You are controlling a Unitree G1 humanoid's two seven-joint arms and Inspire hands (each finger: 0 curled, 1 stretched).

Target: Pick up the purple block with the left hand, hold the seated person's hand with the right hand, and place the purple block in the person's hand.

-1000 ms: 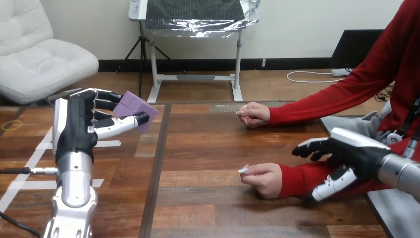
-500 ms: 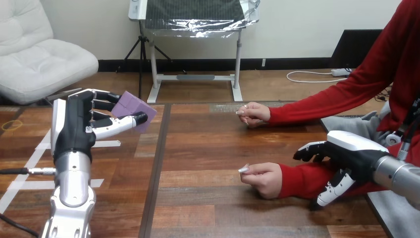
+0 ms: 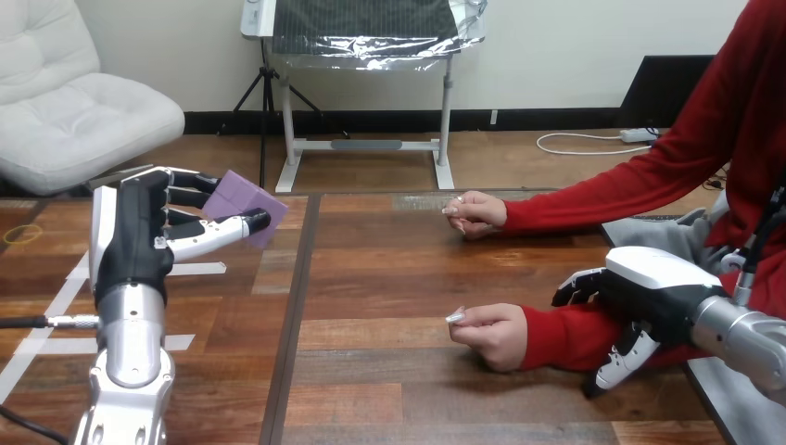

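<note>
The purple block (image 3: 245, 207) is up off the table at the left, pinched between the thumb and curled fingers of my left hand (image 3: 137, 236). The person's nearer hand (image 3: 492, 335) rests on the table as a loose fist, near the middle. Their farther hand (image 3: 475, 212) lies on the table behind it, also loosely closed. My right hand (image 3: 646, 293) hovers over the person's red-sleeved forearm (image 3: 565, 336) at the right. Its fingers are relaxed above the sleeve and its thumb hangs on the near side, not closed on it.
White tape strips (image 3: 76, 276) mark the table under my left arm. A small yellow ring (image 3: 20, 233) lies at the far left. A dark seam (image 3: 296, 306) runs down the table. The table's right edge (image 3: 703, 399) is close to my right forearm.
My right hand has drawn back to the right and sunk a little along the person's forearm. My left hand has drifted slightly left with the block. The person's hands stay still.
</note>
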